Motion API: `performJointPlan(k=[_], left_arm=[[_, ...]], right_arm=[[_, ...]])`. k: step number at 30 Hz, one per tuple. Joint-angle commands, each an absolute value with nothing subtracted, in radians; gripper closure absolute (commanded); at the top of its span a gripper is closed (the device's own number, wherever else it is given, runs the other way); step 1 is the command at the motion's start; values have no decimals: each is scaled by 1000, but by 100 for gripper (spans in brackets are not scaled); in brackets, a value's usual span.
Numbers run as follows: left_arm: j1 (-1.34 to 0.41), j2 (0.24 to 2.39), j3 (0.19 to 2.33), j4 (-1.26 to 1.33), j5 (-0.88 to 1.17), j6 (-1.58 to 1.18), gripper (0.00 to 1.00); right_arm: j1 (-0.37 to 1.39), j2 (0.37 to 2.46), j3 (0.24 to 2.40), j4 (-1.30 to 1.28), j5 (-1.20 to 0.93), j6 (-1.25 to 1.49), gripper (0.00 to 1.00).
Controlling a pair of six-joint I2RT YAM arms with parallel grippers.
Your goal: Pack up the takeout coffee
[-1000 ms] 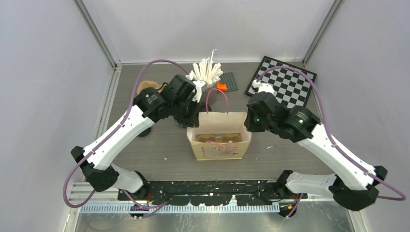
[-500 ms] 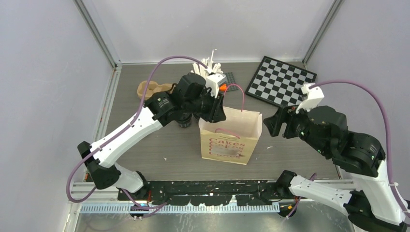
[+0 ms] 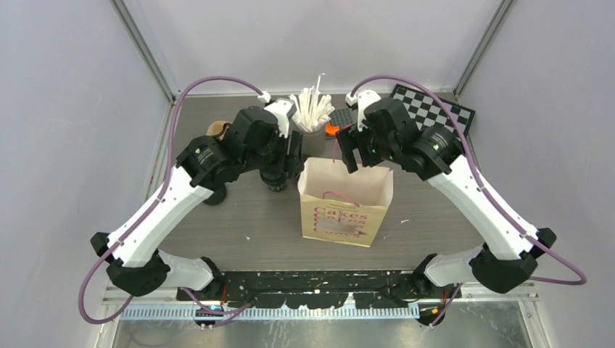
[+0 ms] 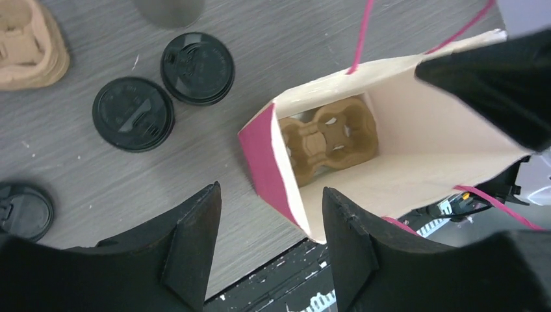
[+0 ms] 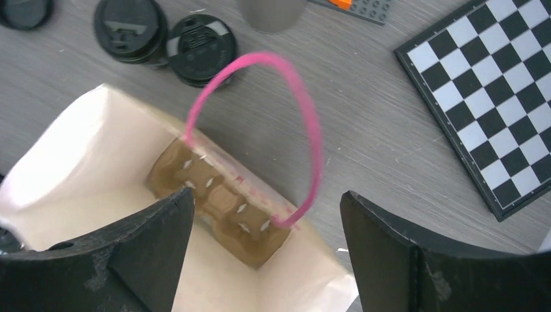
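Bag (image 3: 347, 206) stands upright on the counter (image 3: 254, 217) nearest the arm bases, mouth open. A pulp tray (image 4: 330, 135) lies flat on its floor, both wells empty.

Left end effector (image 4: 269, 192) hangs over the bag's left rim, spread wide and empty. Right end effector (image 5: 260, 195) hangs over the far rim, also wide and empty, with the pink handle (image 5: 305, 123) rising between its fingers.

The first coffee cup (image 4: 133, 114) and the second coffee cup (image 4: 197, 68) stand side by side on the counter left of the bag, lids on, long axes vertical. The left arm is nearer. Bare counter separates cups from bag. A cup of sticks (image 3: 312, 112) stands just beyond them and limits far-side clearance.
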State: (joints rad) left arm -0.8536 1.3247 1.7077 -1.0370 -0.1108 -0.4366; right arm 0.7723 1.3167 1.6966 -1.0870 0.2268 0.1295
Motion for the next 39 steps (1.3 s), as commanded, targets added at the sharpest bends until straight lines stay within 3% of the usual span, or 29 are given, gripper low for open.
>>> performJointPlan(k=[1, 5, 7, 9, 11, 13, 14, 17, 20, 27, 33, 39], left_arm=[[-822, 1361, 1706, -1093, -83, -494, 39], [-820, 1387, 1706, -1089, -66, -485, 38], [-812, 1383, 1668, -1039, -38, -482, 37], [-802, 1381, 1634, -986, -6, -483, 38], [-799, 1391, 1623, -955, 51, -484, 42], [-798, 1407, 1626, -928, 107, -473, 52], [-798, 1416, 1629, -912, 135, -462, 64], [-798, 1433, 1637, -845, 197, -443, 87], [-798, 1431, 1618, -682, 257, -419, 100], [-811, 1361, 1316, -203, 355, -375, 100], [-857, 1312, 1120, -82, 407, -334, 100], [-938, 1220, 1061, -46, 300, -278, 100]], right_arm=[[644, 1322, 1751, -1002, 111, 76, 13], [602, 1366, 1764, -1005, 35, 53, 21], [600, 1371, 1755, -994, -10, 30, 30], [600, 1362, 1755, -983, -49, 8, 49], [600, 1348, 1764, -982, -46, -28, 76], [601, 1326, 1775, -982, -34, -62, 93], [601, 1311, 1781, -982, -29, -79, 99], [600, 1262, 1794, -973, -6, -118, 100], [601, 1200, 1780, -943, 42, -171, 100], [600, 1068, 1679, -989, -122, -203, 100], [601, 924, 1455, -1033, -198, -198, 100], [601, 808, 1381, -1074, -260, -293, 100]])
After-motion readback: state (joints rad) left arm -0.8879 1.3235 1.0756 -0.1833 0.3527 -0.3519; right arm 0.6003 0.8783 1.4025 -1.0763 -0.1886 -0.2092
